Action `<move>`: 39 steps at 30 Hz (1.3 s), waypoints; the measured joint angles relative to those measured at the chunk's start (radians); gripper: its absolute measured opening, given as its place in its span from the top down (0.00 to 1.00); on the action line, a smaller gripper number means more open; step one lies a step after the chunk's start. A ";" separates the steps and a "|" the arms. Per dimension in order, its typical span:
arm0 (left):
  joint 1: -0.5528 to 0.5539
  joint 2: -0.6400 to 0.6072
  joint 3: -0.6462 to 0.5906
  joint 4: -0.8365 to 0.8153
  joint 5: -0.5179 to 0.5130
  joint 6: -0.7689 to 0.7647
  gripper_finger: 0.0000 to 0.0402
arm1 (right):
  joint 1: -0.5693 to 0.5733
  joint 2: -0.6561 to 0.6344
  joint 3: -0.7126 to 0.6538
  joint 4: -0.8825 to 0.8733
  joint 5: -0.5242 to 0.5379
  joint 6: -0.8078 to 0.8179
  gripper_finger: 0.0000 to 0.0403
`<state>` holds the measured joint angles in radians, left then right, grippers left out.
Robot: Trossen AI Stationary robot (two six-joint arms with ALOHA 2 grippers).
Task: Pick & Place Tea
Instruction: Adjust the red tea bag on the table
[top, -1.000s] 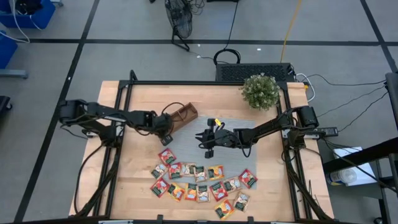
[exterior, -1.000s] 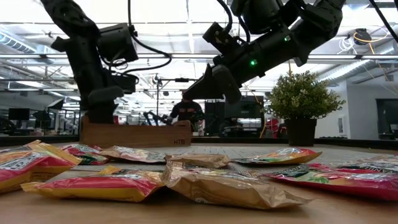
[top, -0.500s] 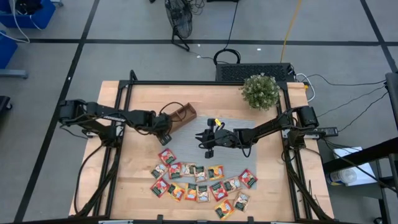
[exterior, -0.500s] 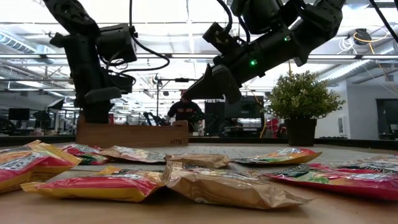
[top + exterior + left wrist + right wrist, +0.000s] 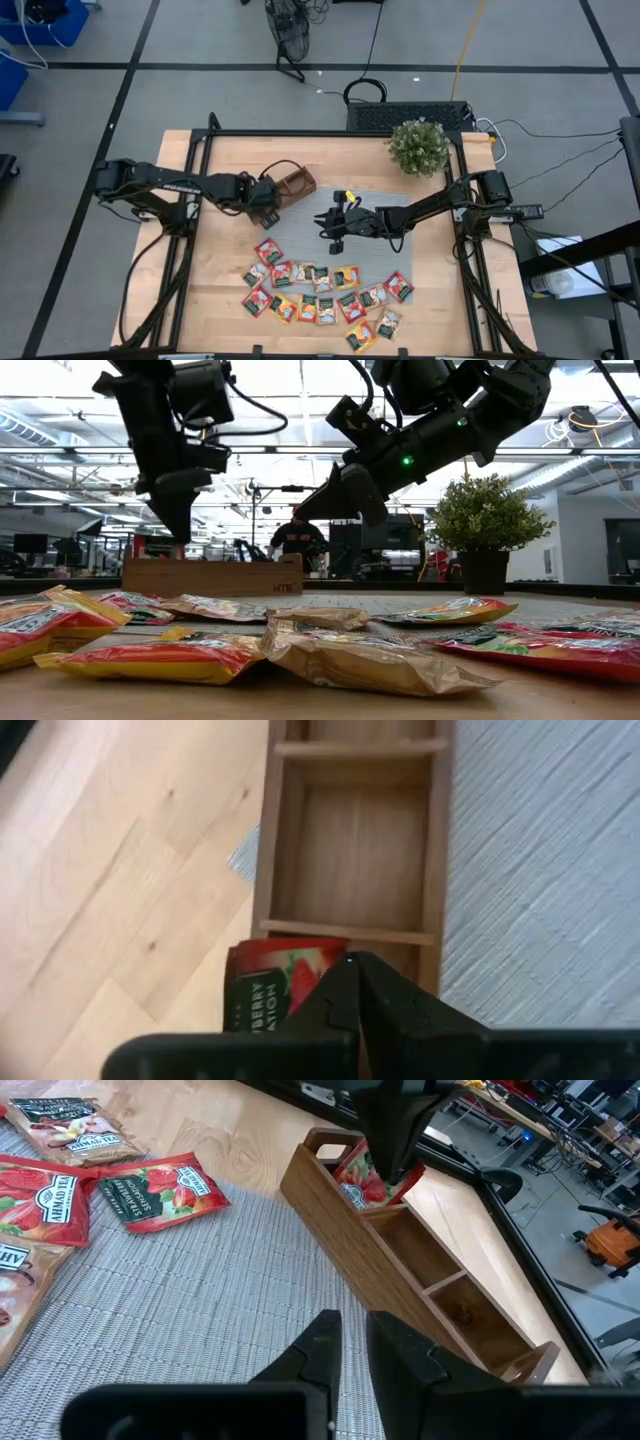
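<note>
The left pincer [image 5: 352, 982] hides much of the red sachet [image 5: 270, 995] it grips.

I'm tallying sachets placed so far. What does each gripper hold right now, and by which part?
The left gripper pinches a red tea sachet by its upper edge, over the wooden tray. The right gripper holds nothing.

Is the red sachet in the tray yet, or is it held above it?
Partly in. The left gripper is shut on the red sachet, whose lower end dips into the tray's end compartment; the other compartments are empty.

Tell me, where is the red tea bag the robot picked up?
The red tea bag is pinched in the left gripper, at the end compartment of the wooden tray, beside the grey mat.
</note>
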<state>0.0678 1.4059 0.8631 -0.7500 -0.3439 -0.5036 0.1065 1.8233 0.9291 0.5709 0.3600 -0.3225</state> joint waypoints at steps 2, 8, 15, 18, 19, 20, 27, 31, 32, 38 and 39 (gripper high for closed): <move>-0.009 0.000 0.003 -0.004 -0.003 0.002 0.98 | 0.000 0.000 0.000 0.000 0.000 0.000 0.90; -0.062 -0.005 0.035 -0.003 -0.011 0.040 0.98 | 0.001 0.000 0.000 -0.001 0.000 0.024 0.90; -0.210 -0.100 0.045 0.151 -0.160 0.147 0.98 | 0.050 -0.024 0.000 -0.053 0.003 0.018 0.90; -0.282 -0.161 0.030 0.208 -0.225 0.178 0.99 | 0.100 -0.080 0.000 -0.162 0.003 0.013 0.90; -0.304 -0.182 0.020 0.239 -0.242 0.193 0.98 | 0.124 -0.107 0.000 -0.219 0.003 0.014 0.90; -0.326 -0.205 0.008 0.269 -0.251 0.207 0.97 | 0.149 -0.134 0.000 -0.277 0.003 0.020 0.90; -0.413 -0.367 -0.148 0.464 -0.302 0.255 0.92 | 0.352 -0.328 0.002 -0.629 0.001 0.277 0.90; -0.417 -0.461 -0.263 0.640 -0.301 0.295 0.87 | 0.473 -0.404 0.007 -0.801 0.002 0.527 0.80; -0.415 -0.480 -0.287 0.695 -0.296 0.301 0.86 | 0.504 -0.418 0.006 -0.849 0.002 0.604 0.76; -0.391 -0.564 -0.388 0.841 -0.289 0.319 0.74 | 0.621 -0.410 0.005 -1.071 -0.103 1.040 0.48; -0.386 -0.566 -0.393 0.845 -0.289 0.319 0.72 | 0.626 -0.400 0.005 -1.102 -0.127 1.104 0.45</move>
<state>-0.3184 0.8401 0.4704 0.0951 -0.6331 -0.1848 0.7329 1.4235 0.9337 -0.5306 0.2325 0.7814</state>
